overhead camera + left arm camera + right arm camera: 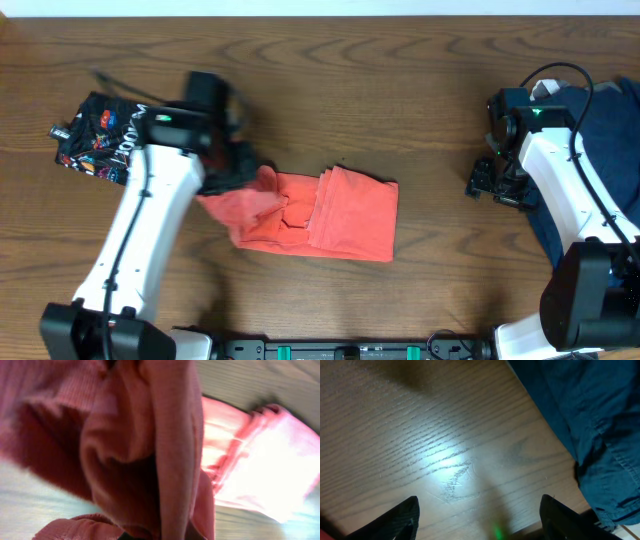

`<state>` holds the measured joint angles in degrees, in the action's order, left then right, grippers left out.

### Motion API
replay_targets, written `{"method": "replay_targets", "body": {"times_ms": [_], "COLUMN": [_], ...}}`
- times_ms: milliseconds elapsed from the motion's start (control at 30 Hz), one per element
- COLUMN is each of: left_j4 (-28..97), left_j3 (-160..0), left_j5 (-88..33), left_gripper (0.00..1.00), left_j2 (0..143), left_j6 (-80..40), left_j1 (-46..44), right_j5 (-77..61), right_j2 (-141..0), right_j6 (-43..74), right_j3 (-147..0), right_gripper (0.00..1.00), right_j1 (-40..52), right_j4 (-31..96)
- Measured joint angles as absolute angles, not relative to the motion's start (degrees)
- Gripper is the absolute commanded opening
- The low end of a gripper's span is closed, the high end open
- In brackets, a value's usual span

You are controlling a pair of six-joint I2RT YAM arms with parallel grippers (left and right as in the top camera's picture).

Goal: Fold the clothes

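A coral-red T-shirt (pixel 340 215) lies partly folded in the middle of the table. My left gripper (pixel 240 172) is shut on its left edge and holds the fabric bunched up; the left wrist view is filled with this red cloth (pixel 135 450), and the fingers are hidden behind it. A black T-shirt with white lettering (pixel 100 130) lies folded at the far left. A dark navy garment (pixel 590 150) lies at the right edge and shows in the right wrist view (pixel 590 420). My right gripper (pixel 480 515) is open and empty above bare wood, left of the navy garment.
The wooden table (pixel 350 80) fills the view. My left arm (pixel 140 240) crosses the front left. My right arm (pixel 575 210) stands over the navy garment at the right.
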<state>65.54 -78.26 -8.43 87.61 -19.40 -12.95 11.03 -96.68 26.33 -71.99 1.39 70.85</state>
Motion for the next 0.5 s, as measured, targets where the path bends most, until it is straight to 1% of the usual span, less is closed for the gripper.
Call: {"method": "replay_targets", "body": {"times_ms": [233, 500], "left_j4": [57.34, 46.22], "left_j3": [-78.26, -78.26], "left_j5": [-8.62, -8.62], "left_gripper": [0.06, 0.06], "left_j2": [92.68, 101.38], "left_j6": [-27.27, -31.99], "left_j1": [-28.60, -41.34], "right_j5": [11.03, 11.03], "right_j2": [-96.68, -96.68], "right_j6": [26.26, 25.21], "right_j3": [-71.99, -71.99], "right_gripper": [0.75, 0.75], "right_j1": [1.39, 1.39], "right_j4": [71.70, 72.01]}}
